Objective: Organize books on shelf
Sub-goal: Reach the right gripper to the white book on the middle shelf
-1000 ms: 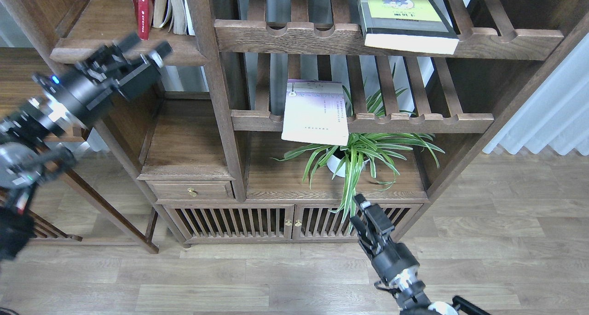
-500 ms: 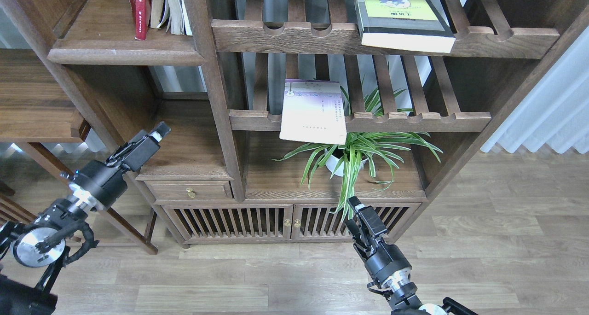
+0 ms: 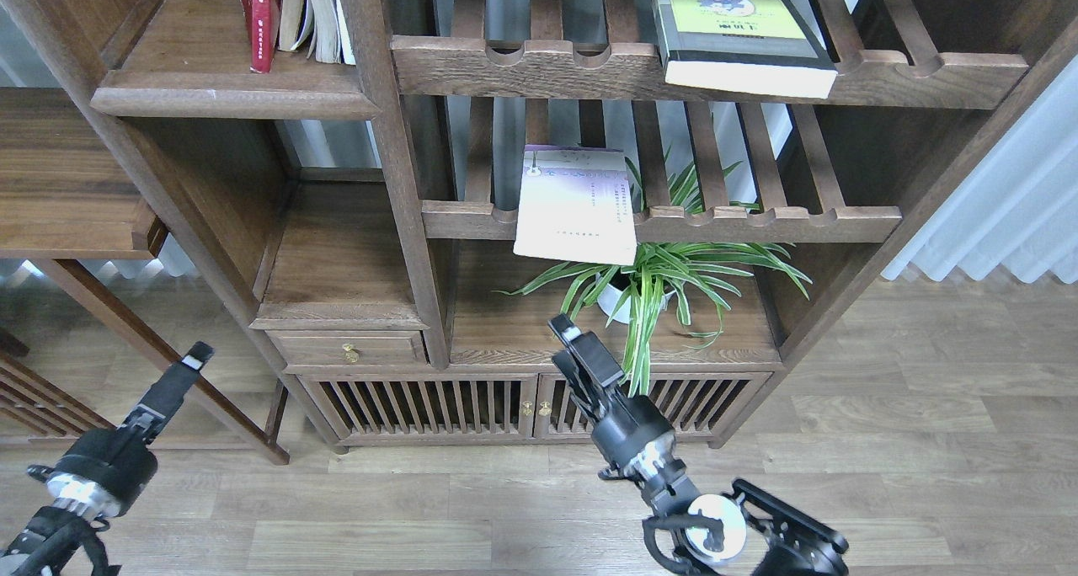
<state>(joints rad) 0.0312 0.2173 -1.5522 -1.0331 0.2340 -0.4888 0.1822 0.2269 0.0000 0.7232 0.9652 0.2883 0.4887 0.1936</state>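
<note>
Red book is shelved upright on the solid shelf; lavender book and yellow-green book lie on slatted racks (unsorted). Left gripper, right gripper: nothing held; opening of the left cannot be told, the right is open. Next step, approx.: lavender book to be grasped by the right gripper.

A spider plant in a white pot stands near the centre, its striped leaves spilling toward 5 o'clock over the cabinet edge. At 6 o'clock of it, two slatted cabinet doors carry small brass knobs. Toward 9 o'clock sits a small drawer with a brass pull. A pale curtain hangs at 3 o'clock. Light plank flooring fills the lower part. A wooden side table stands at 9 o'clock.
</note>
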